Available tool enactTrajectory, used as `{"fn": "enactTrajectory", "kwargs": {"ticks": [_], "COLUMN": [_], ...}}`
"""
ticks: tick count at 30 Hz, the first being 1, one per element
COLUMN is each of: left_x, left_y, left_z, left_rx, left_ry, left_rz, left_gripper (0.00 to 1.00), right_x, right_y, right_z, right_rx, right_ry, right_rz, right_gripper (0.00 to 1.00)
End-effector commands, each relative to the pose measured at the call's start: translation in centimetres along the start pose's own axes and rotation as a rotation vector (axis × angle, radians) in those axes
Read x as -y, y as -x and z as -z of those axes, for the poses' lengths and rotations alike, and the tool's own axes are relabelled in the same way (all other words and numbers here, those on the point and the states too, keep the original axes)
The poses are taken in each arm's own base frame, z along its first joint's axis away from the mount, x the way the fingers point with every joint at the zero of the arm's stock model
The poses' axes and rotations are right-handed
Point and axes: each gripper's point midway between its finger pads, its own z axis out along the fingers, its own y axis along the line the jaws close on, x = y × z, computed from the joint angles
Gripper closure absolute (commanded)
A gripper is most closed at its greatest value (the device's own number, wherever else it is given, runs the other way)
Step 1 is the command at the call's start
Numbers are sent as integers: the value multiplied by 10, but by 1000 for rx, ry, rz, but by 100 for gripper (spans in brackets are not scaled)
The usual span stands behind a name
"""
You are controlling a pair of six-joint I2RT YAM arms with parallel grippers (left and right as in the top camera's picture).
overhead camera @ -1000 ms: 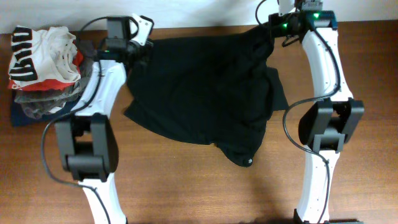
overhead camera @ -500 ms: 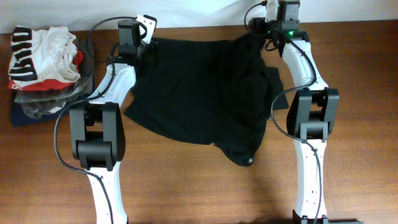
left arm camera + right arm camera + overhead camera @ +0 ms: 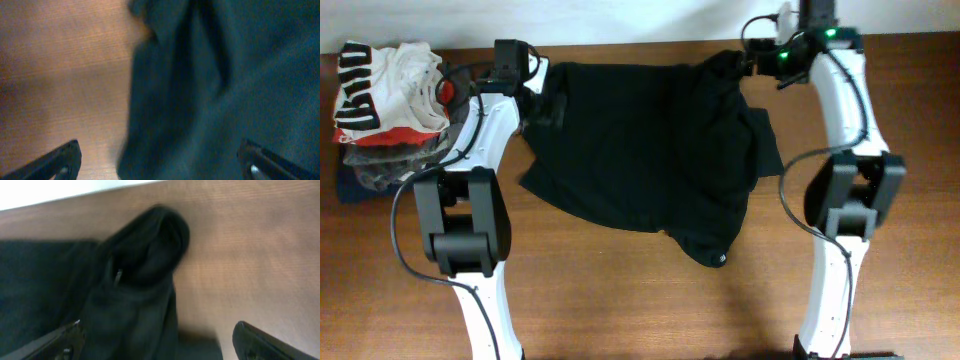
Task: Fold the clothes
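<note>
From overhead you see the black T-shirt (image 3: 650, 150) spread flat on the table (image 3: 620, 300). Its top edge lies along the far edge, and its lowest corner points toward the near edge. The left end effector (image 3: 548, 98) sits at the shirt's far left corner and the right end effector (image 3: 752, 58) at its far right corner, where the cloth is bunched. A pile of other garments (image 3: 385, 100) sits in the table's far left corner, well apart from the shirt.

In the left wrist view, your left end effector (image 3: 162, 160) is spread wide, with one fingertip low at each side of the frame. Blurred dark shirt fabric (image 3: 225, 90) lies between them, with bare wood (image 3: 60, 75) to one side. You cannot tell whether the fingers touch the cloth.

In the right wrist view, the right end effector (image 3: 160, 342) is also spread wide and pinches nothing. A rounded lump of shirt (image 3: 150, 245) lies ahead of it on the wood (image 3: 250, 255), close to the far edge.
</note>
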Motion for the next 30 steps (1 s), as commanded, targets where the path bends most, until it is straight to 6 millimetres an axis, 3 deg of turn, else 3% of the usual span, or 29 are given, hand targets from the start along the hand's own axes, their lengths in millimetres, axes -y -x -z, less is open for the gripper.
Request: {"fn": "enactTrajectory", "kwargs": {"ticks": [1,6,13,17,25,30], "left_x": [9,20,20,21,21,20], "left_y": [24,3,-6,-7,-8,-8], "left_z": [59,70,70,70,70,70], "left_rx": [65,-15,-52,-60,-63,-62], "left_ry": [-36,-88,-95,-96,-96,-95], "left_rz": [19,20,39,39,39,38], "left_gripper": [1,1,1,1,1,1], "right_x": [-8,16,34,41,47,39], "right_y": [-5,-68,-119,-143,-179,-187], "right_z": [65,65,46,32,5,-14], "right_rx": [-16,-267,-442,-510,-583,-576], "right_ry": [5,-81,-154,-162,-166,-166], "right_rz": [-40,-135,-170,-188,-194,-152], "right_gripper": [1,6,15,21,23,24]}}
